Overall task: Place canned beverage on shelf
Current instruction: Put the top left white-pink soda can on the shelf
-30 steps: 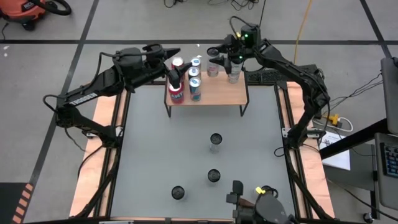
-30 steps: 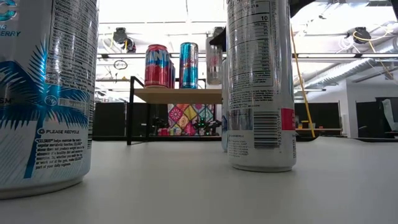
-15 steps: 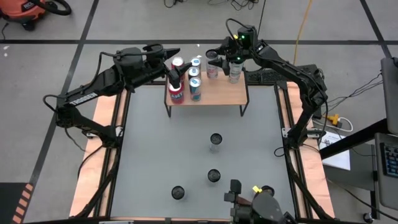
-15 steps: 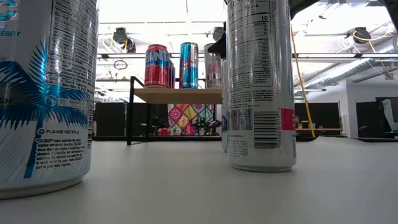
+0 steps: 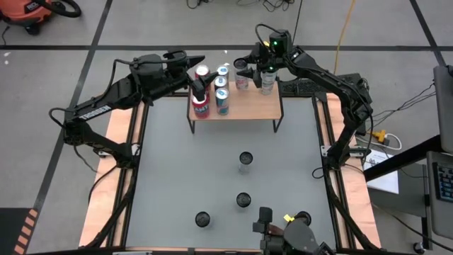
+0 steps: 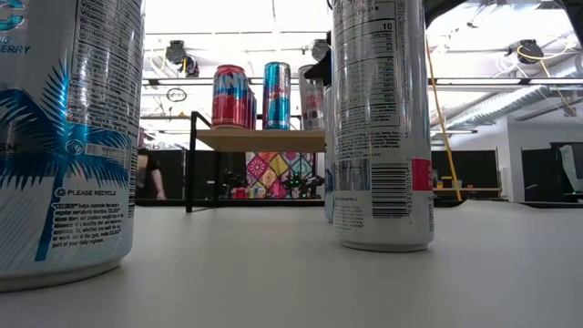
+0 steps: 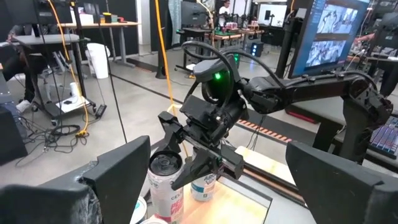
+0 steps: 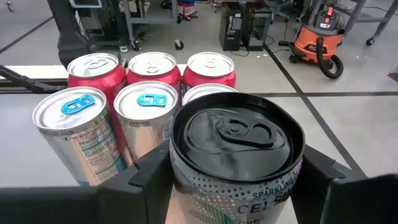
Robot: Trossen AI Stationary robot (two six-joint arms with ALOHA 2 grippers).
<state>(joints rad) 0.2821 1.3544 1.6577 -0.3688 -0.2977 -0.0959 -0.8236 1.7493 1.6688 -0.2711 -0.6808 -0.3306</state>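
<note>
A small low shelf [image 5: 244, 105] with a light-brown rectangular wooden top on thin black metal legs is seen at the table's twelve o'clock edge in the high view. Six cans are counted standing on it in the right wrist view: three red-sided cans [image 8: 149, 67] in the back row, two silver cans with blue tabs [image 8: 78, 134] in front of them, and one more silver can partly hidden. A seventh can, a white sparkling-drink can with a black lid [image 8: 236, 155], is clasped between the fingers of the right gripper [image 5: 263, 69], which is held over the shelf's one o'clock end. The left gripper [image 5: 202, 74] is held at the shelf's eleven o'clock corner beside the red cans, its fingers spread wide and holding nothing. Three further black-topped cans [image 5: 245, 159] are left upright on the grey tabletop [image 5: 170, 170], all toward six o'clock of the shelf.
</note>
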